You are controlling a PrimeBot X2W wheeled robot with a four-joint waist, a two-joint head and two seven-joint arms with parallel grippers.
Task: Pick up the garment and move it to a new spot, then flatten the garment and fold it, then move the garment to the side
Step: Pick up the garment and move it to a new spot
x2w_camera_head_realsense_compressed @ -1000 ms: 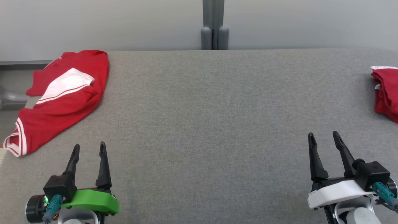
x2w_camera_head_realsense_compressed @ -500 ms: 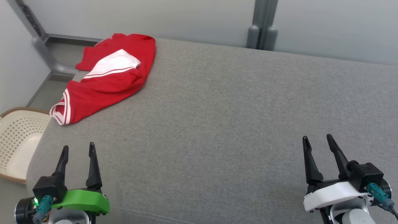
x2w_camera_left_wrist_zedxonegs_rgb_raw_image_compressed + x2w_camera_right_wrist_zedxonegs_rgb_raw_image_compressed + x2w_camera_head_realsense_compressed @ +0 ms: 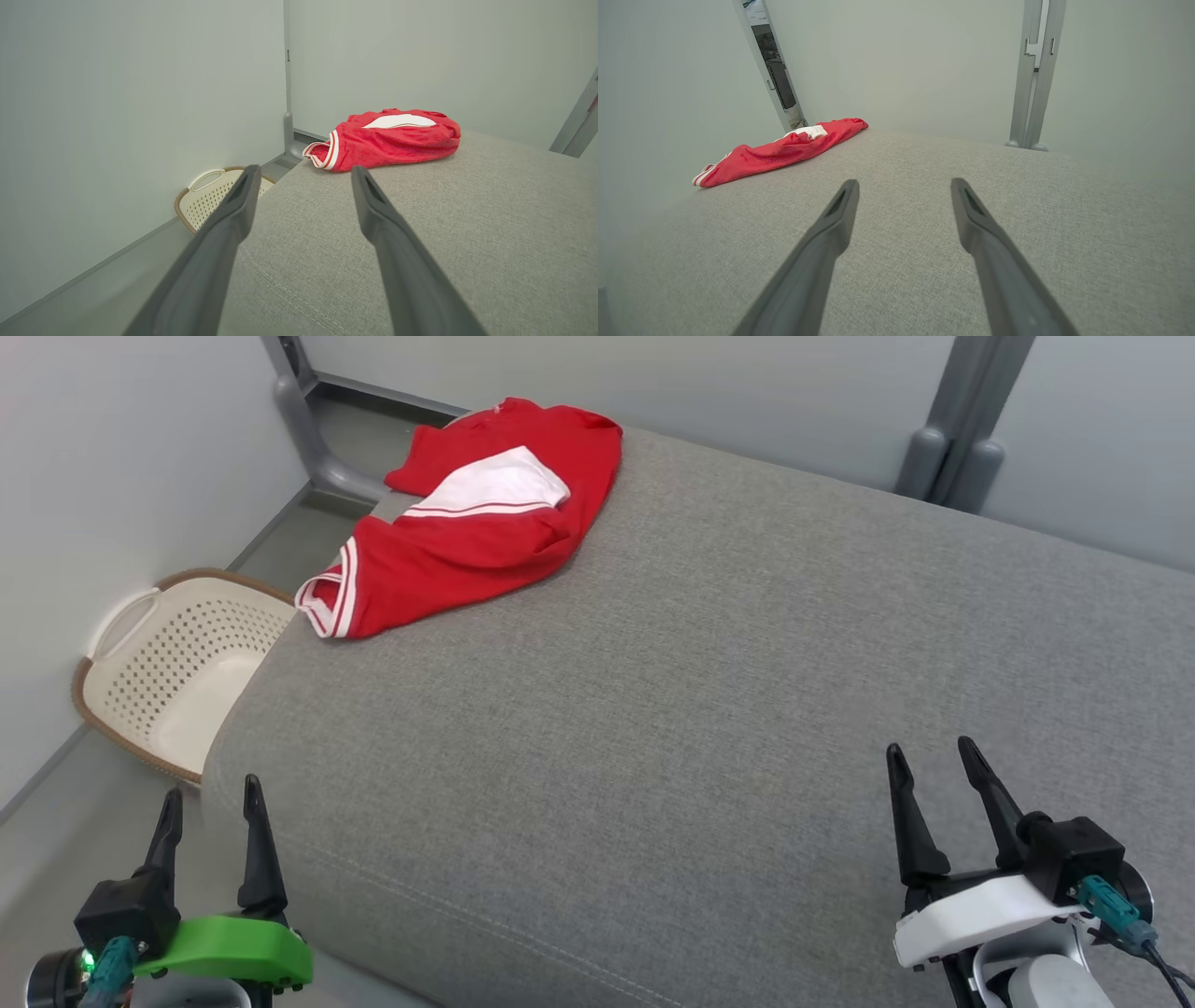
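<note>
A crumpled red garment [image 3: 467, 537] with a white panel and white-striped cuff lies at the far left corner of the grey padded table [image 3: 709, 691]. It also appears in the left wrist view as the red garment [image 3: 387, 140] and, far off at the left, in the right wrist view [image 3: 780, 151]. My left gripper [image 3: 210, 793] hangs open and empty at the table's near left edge, well short of the garment. My right gripper [image 3: 929, 756] is open and empty over the near right part of the table.
A cream perforated laundry basket [image 3: 177, 663] stands on the floor left of the table, against the pale wall; the basket [image 3: 210, 193] lies just beyond my left fingers. A grey post [image 3: 952, 439] rises behind the table's far edge.
The head camera has swung to the left, bringing the basket and left wall into view and dropping a second red cloth at the right out of view. Both grippers stay open.
</note>
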